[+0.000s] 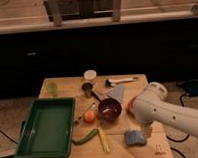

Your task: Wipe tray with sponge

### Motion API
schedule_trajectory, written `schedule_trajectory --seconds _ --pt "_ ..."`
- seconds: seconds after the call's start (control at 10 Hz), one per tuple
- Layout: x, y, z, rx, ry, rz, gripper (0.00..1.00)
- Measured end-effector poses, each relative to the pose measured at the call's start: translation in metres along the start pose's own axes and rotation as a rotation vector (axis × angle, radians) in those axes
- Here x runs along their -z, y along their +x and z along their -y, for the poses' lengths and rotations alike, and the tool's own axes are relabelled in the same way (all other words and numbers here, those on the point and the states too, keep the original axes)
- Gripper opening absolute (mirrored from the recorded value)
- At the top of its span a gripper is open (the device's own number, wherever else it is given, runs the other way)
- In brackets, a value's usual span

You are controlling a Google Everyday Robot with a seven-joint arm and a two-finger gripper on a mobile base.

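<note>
1. The tray [45, 130] lies at the front left of the wooden worktop [68, 90]. It is dark green with a raised rim, its long side runs front to back, and nothing lies in it.
2. The sponge [134, 137] lies flat near the front edge of the worktop, right of centre and well apart from the tray.
3. A thick white arm [167, 114] reaches in from the right and covers the right part of the worktop.
4. The gripper [147, 131] shows only as a pale tip below the arm. It is just beside the right edge of the sponge in the picture.
5. Most of the gripper is hidden by the arm, so I cannot tell whether it is released or clenched, or whether it touches the sponge.
6. A dark red bowl [109, 109] stands in the middle of the worktop, with an orange [89, 116] just to its left.
7. A long green vegetable [85, 137] lies slantwise between the tray's front right corner and a pale yellow stick [103, 141].
8. Toward the back stand a small green cup [52, 88], a metal cup [87, 89] and a white round container [90, 74].
9. A pale folded cloth [116, 92] lies behind the bowl, and a utensil [120, 81] lies behind the cloth.
</note>
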Motion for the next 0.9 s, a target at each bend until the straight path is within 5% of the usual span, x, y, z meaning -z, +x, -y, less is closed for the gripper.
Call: schedule_trajectory --seconds 0.9 --pt "-0.041 -0.002 -0.017 -0.004 0.010 0.055 0.80"
